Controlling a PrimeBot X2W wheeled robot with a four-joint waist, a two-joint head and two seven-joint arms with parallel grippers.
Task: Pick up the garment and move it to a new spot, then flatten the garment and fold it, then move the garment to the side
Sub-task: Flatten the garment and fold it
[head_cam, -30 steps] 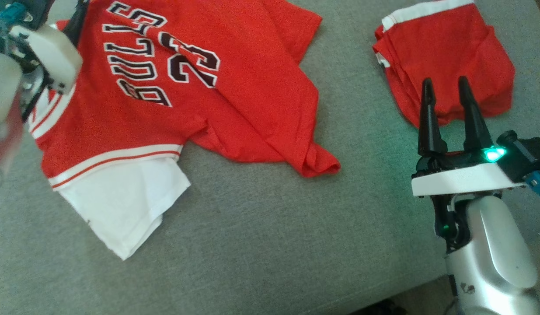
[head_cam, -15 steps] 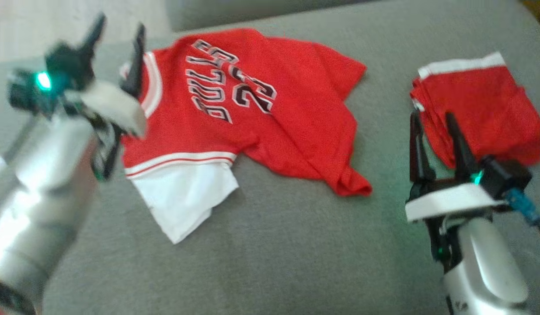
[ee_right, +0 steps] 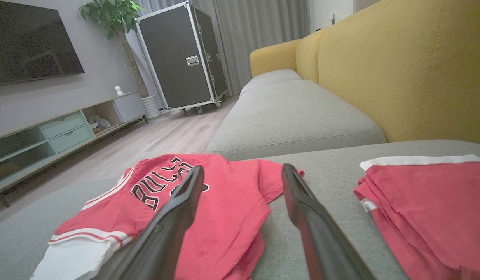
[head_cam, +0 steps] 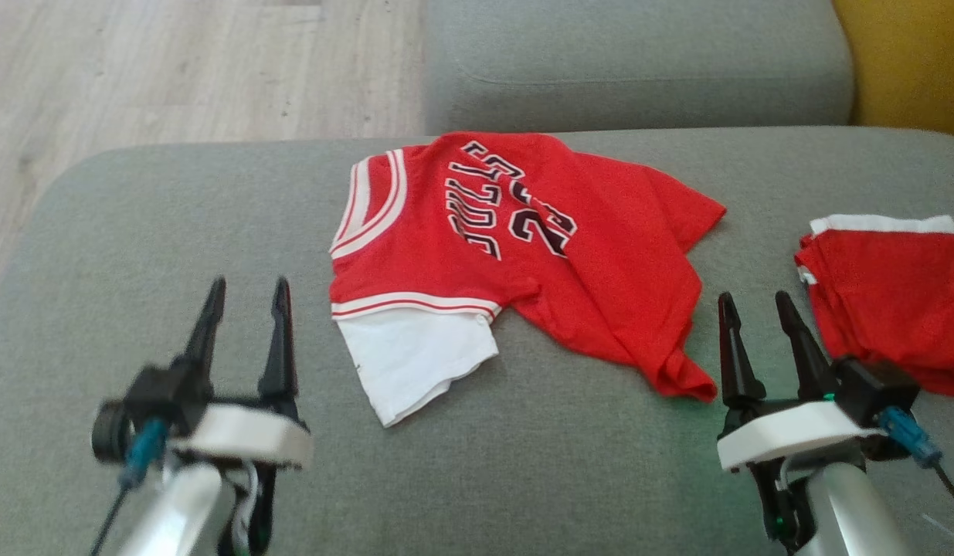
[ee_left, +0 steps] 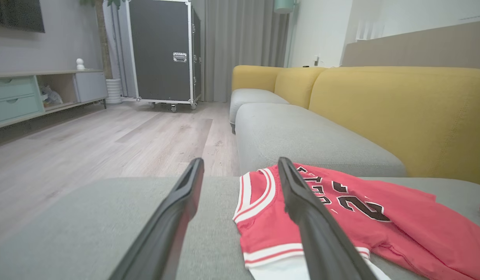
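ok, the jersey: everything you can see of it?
Red jersey, thin knit by its look: white striped trim at neck and armhole, black lettering with 23, a white sleeve poking out. It lies print up, rumpled, one corner bunched, on the grey sofa cushion. The left gripper and right gripper, both open, are clear of it.

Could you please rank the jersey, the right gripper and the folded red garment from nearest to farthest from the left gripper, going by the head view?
From the left gripper:
1. Jersey, just to its right, in the middle.
2. Right gripper, beyond the jersey's far hem.
3. Folded red garment, at the far right edge.
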